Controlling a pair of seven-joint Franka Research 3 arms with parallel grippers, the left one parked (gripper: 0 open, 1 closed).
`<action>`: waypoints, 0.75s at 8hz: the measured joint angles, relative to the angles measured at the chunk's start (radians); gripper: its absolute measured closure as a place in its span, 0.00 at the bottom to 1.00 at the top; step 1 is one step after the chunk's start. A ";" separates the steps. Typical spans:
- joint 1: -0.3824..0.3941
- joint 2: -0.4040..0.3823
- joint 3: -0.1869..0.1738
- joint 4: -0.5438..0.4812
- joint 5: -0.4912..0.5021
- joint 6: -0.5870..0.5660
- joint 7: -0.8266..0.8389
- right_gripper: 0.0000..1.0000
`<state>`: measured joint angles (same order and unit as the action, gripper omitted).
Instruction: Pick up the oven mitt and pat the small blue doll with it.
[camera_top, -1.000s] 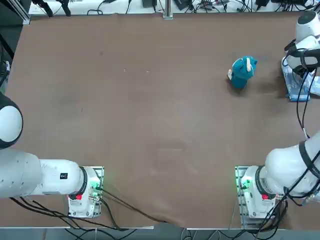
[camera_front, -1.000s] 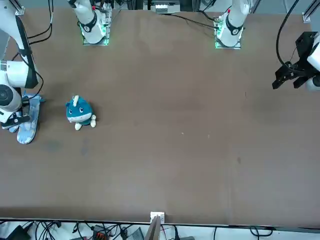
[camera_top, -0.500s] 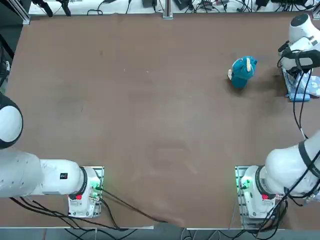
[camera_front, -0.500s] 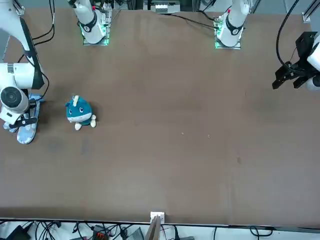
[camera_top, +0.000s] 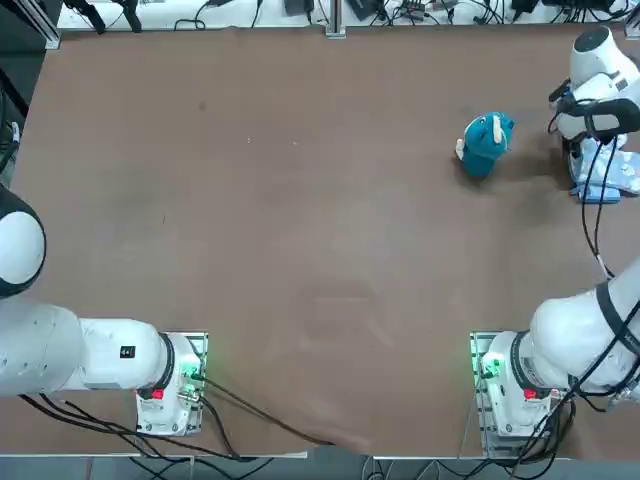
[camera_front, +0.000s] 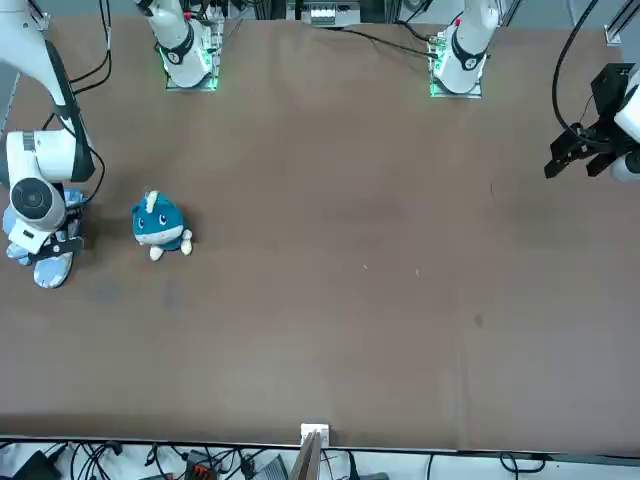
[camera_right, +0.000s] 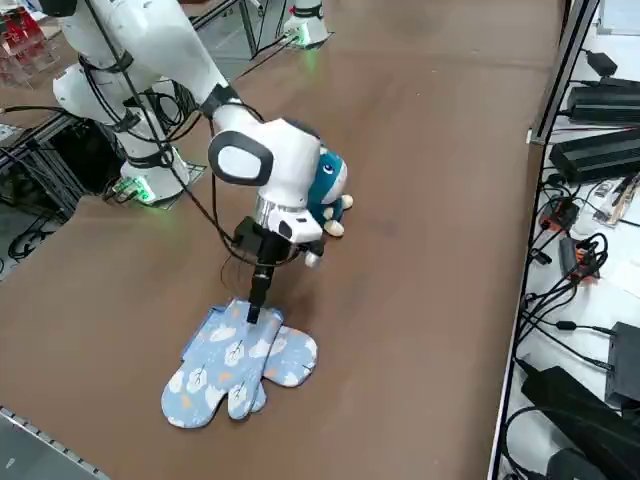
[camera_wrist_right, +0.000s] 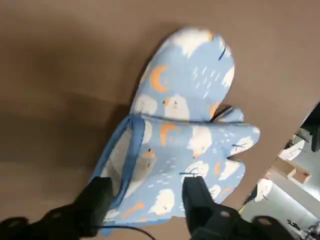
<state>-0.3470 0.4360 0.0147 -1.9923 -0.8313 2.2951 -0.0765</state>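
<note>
Two look-alike light-blue oven mitts lie overlapped flat near the table's right edge, also showing in the top view as the mitts and in the front view as the mitts. My right gripper points down at their cuff end. In the wrist view the right gripper is open, its fingers either side of the cuff of one mitt; the other mitt extends beyond. The small blue doll stands upright beside my wrist, apart from the mitts, partly hidden as the doll.
The table's edge runs close to the mitts. Cables and black boxes lie past the far edge. My right arm's base glows green at the near side.
My right wrist has shifted away from the table's right edge toward the doll and a little farther from my base, uncovering more of the mitts. The doll and mitts have not moved.
</note>
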 joint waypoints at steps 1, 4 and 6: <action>0.004 -0.032 0.026 0.016 0.065 -0.018 -0.001 0.00; 0.010 -0.145 0.120 0.117 0.275 -0.215 -0.001 0.00; 0.012 -0.211 0.156 0.218 0.451 -0.368 -0.002 0.00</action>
<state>-0.3345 0.2247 0.1706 -1.7742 -0.3804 1.9275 -0.0785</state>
